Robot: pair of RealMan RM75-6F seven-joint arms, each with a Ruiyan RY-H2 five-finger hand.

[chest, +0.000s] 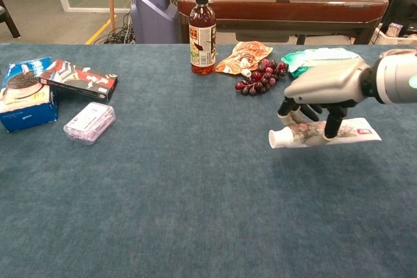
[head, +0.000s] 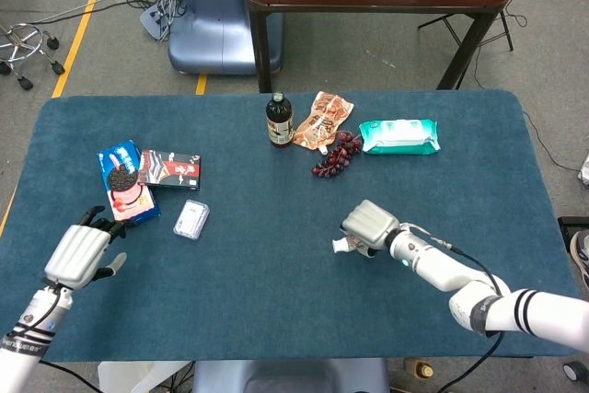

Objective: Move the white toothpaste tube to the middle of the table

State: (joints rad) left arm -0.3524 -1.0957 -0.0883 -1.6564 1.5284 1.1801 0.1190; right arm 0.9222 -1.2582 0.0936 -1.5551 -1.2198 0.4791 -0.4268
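The white toothpaste tube [chest: 352,131] lies level in my right hand [chest: 322,89], cap end [chest: 275,139] pointing left, lifted just above the blue table. In the head view the same right hand [head: 369,224] covers most of the tube, and only the cap [head: 341,245] shows, right of the table's middle. My left hand [head: 79,254] hovers over the left front of the table with its fingers spread and nothing in it.
A dark bottle [head: 279,121], a snack pouch [head: 323,120], grapes [head: 337,155] and a green wipes pack [head: 398,136] stand along the back. Cookie boxes [head: 127,182] and a small clear packet [head: 190,220] lie at the left, close to my left hand.
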